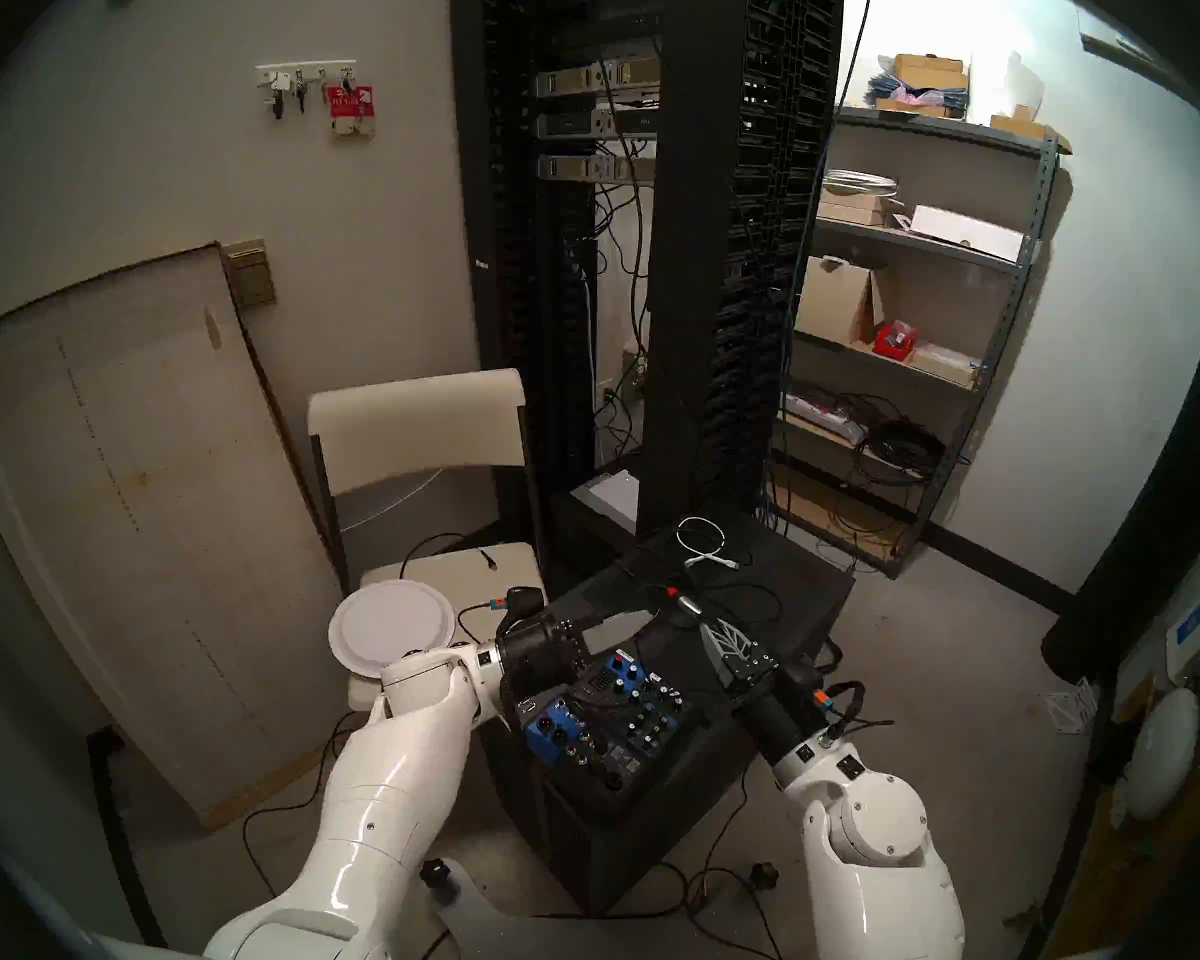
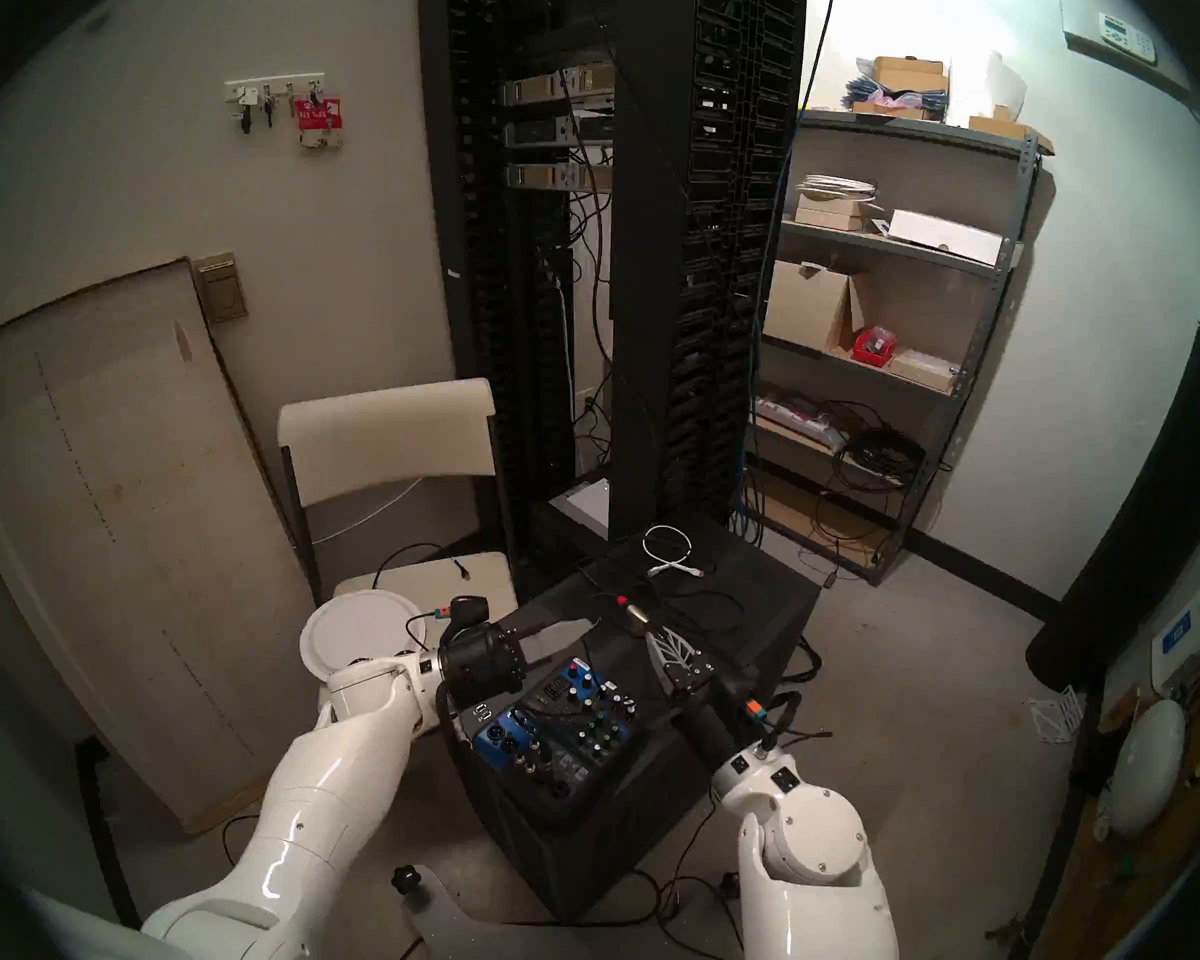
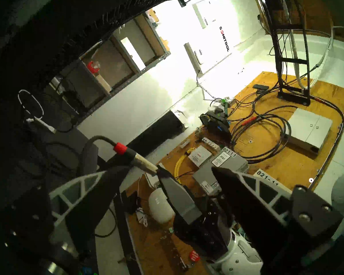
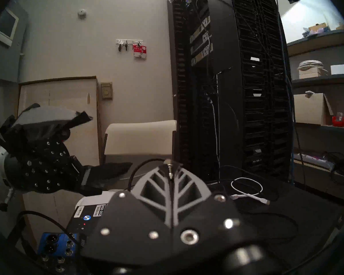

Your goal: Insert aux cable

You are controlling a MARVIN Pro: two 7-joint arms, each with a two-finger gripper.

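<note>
Above mixer, aux cable seemingly points rightward.

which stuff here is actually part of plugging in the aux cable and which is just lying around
Part of the job:
- thin black aux cable with silver jack plug and red band, held in the shut right gripper
- open left gripper, its fingers beside the plug
- black and blue audio mixer with knobs and sockets

Just lying about:
- short coiled white cable
- round white plate
- cream folding chair

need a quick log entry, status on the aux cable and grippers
Right gripper shut on aux cable plug. Left gripper open beside it. Plug above mixer, not inserted.
</note>
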